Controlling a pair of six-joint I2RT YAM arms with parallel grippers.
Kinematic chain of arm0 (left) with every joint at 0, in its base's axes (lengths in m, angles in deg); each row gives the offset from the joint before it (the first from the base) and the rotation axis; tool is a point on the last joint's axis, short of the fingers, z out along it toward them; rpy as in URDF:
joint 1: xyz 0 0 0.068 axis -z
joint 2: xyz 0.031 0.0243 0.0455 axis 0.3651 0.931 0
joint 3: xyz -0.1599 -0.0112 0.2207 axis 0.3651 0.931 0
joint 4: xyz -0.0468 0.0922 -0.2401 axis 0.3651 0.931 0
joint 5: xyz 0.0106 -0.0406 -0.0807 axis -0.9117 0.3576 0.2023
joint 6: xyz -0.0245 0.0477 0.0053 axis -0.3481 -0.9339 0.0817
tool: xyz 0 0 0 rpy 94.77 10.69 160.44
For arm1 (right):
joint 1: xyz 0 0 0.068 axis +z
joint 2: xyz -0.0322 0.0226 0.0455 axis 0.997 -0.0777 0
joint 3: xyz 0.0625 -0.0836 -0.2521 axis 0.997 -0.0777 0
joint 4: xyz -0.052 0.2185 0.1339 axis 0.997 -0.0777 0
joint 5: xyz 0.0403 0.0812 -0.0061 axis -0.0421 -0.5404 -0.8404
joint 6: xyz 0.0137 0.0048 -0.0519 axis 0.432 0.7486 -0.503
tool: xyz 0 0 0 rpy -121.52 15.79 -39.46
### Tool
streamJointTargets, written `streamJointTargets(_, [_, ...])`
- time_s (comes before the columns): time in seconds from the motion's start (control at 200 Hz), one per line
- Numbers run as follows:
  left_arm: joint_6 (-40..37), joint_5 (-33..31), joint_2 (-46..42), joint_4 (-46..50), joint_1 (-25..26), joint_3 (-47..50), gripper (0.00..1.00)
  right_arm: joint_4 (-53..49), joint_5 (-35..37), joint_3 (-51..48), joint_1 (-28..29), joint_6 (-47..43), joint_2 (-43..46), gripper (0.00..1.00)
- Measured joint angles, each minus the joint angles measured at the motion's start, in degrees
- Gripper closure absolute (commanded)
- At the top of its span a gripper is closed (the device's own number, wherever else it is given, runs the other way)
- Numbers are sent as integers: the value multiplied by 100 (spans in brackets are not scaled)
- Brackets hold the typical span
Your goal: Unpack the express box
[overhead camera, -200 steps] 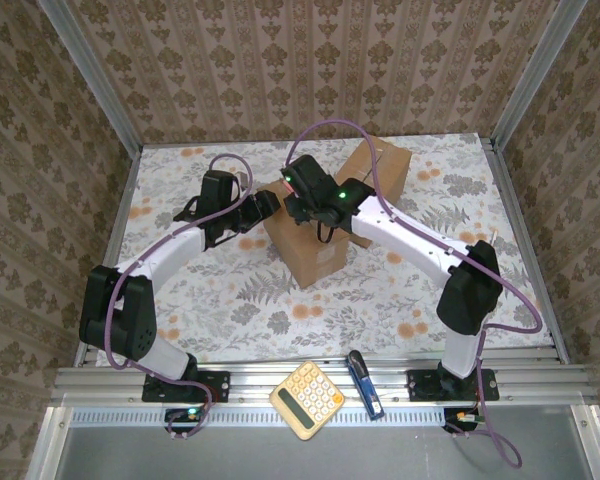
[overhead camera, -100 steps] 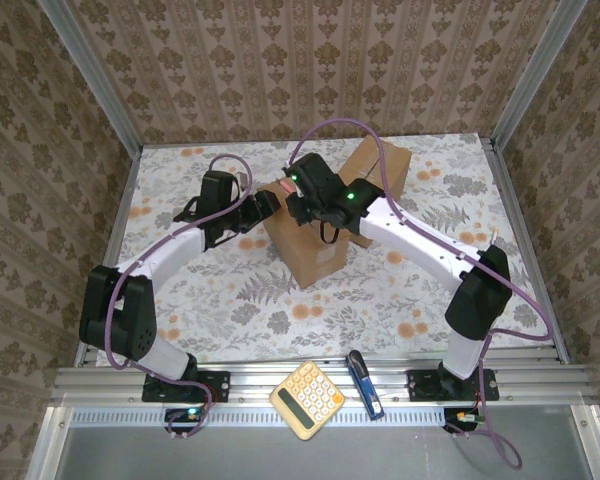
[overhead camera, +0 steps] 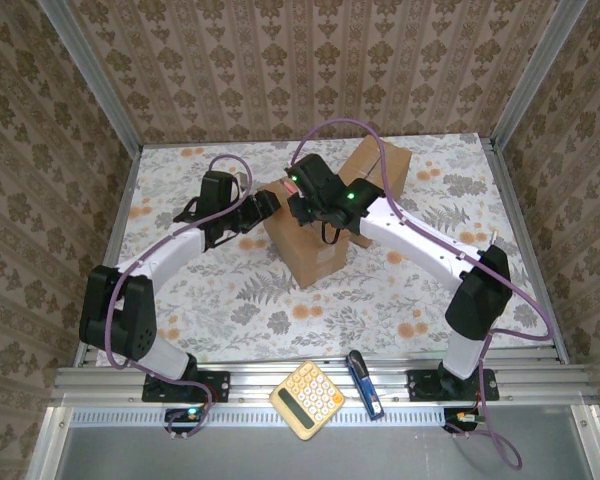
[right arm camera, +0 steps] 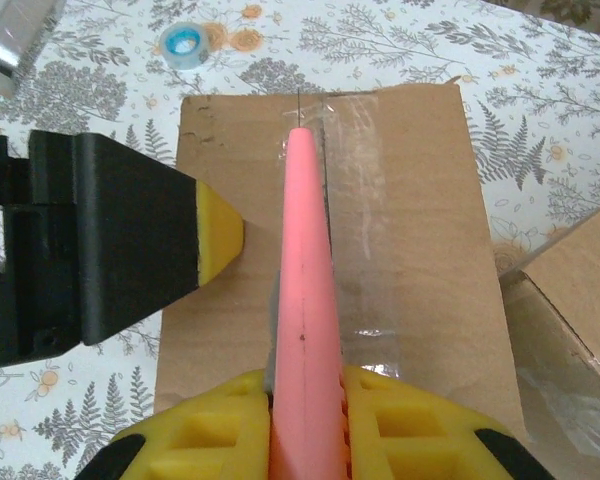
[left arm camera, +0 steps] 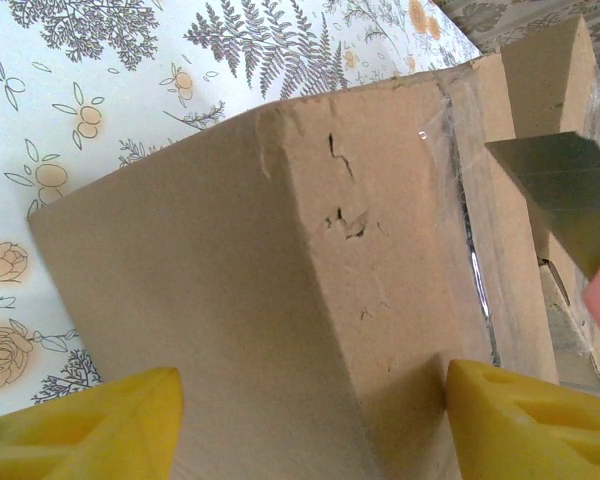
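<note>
Nearest, on the metal rail (overhead camera: 130, 381) at the table's front edge, a yellow calculator (overhead camera: 307, 400) lay beside a small blue tool (overhead camera: 364, 384), between the bases of the two arms.

Farther in, the cardboard box (overhead camera: 305, 238) stood about mid-table on the flowered cloth (overhead camera: 230, 300), its top flaps shut under a strip of clear tape (right arm camera: 365, 200).

The left gripper (overhead camera: 264, 207) met the box from the left. Its yellow fingers (left arm camera: 90, 425) were spread wide apart, straddling the box's upper left edge, and one tip rested on the top face. I could not tell if they pressed on it.

The right gripper (right arm camera: 305, 385) reached over the box from the right, its fingers closed tight on a pink knife (right arm camera: 302, 260). The knife pointed along the taped seam, and its thin blade tip lay near the far edge of the top.

A second box (overhead camera: 378, 168) sat just behind and to the right. Beyond the first box, a blue roll of tape (right arm camera: 185, 42) lay on the cloth.
</note>
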Motion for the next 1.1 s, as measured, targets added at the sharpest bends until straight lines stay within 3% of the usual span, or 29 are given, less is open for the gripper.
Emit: streamJointTargets(1.1, [85,109,-2,-352,-63,232,32,-127,227,-79,9,0,-96,100])
